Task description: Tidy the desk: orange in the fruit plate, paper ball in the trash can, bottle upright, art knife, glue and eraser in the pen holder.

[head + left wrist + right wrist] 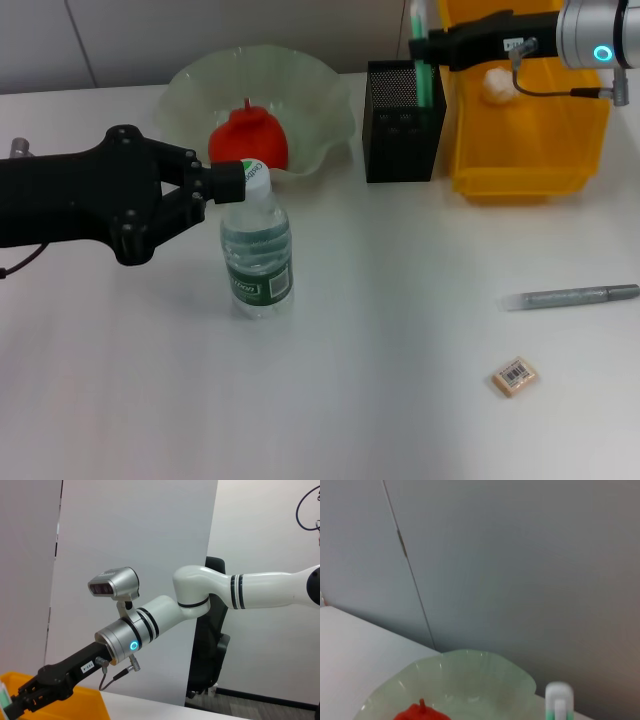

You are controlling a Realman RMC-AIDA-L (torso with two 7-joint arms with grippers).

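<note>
The bottle [258, 250] stands upright mid-table, and the tip of my left gripper [232, 182] rests against its white cap. Behind it, the orange [248, 140] lies in the pale-green fruit plate [320, 90]. My right gripper [432, 46] is above the black mesh pen holder [403, 125], shut on the green-and-white glue [421, 70], whose lower end reaches into the holder. The glue's top [558, 700] shows in the right wrist view. The paper ball [497, 85] lies in the yellow trash can [530, 150]. The grey art knife [570, 297] and the tan eraser [514, 376] lie on the table at the right.
The pen holder stands close against the trash can's left wall, with the fruit plate just to its left. The left wrist view shows my right arm [200, 600] reaching over the yellow bin [65, 705].
</note>
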